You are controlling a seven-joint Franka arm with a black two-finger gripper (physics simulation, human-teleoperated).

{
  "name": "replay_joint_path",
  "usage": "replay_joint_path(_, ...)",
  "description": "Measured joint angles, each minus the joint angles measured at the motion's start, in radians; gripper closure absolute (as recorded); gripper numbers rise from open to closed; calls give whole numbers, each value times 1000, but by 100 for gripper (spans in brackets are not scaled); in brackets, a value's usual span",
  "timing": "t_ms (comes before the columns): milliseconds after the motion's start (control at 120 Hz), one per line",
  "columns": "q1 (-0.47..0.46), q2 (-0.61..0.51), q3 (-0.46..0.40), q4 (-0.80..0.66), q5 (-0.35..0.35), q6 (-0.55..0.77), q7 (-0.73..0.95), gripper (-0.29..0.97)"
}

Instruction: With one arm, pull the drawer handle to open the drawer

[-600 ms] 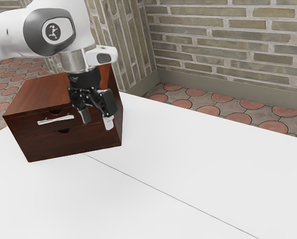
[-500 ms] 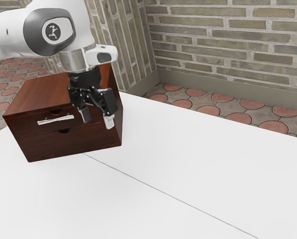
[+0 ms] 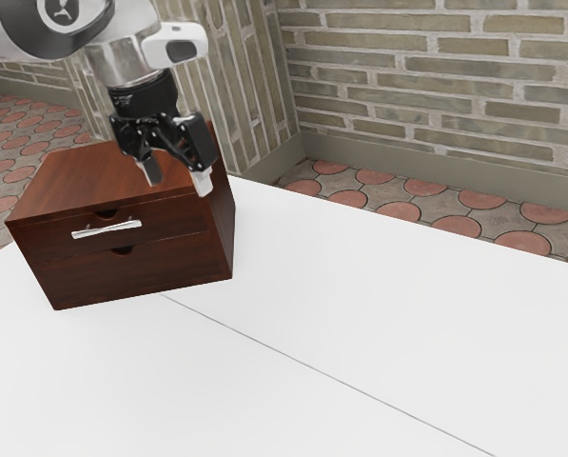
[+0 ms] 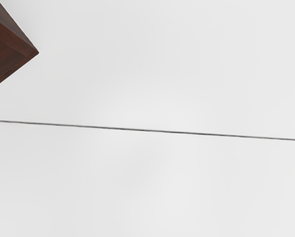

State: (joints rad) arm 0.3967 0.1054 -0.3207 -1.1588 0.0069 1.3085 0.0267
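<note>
Exterior view shows the gripper, fingers apart, above the cabinet, drawer shut.

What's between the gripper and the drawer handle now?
In the exterior view, only bare wood of the cabinet, its top and drawer front, lies between the open gripper and the handle.

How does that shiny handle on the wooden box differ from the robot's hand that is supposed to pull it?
The drawer handle is a slim silver bar; the hand is black and bulky, with two spread fingers. The handle lies level across the front of the wooden box; the hand points downward. The handle sits high on that front; the hand hangs higher, near the box's top, not touching it.
</note>
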Motion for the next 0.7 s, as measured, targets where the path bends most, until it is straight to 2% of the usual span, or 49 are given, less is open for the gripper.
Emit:
replay_joint_path(108,9,14,4,-90,7,53,-8,0)
replay_joint_path(242,31,18,19,-118,39,93,40,0)
replay_joint_path(400,145,13,22,-154,54,118,222,0)
replay_joint_path(542,139,24,63,-190,101,126,370,0)
replay_joint_path(700,151,83,69,-167,115,166,534,0)
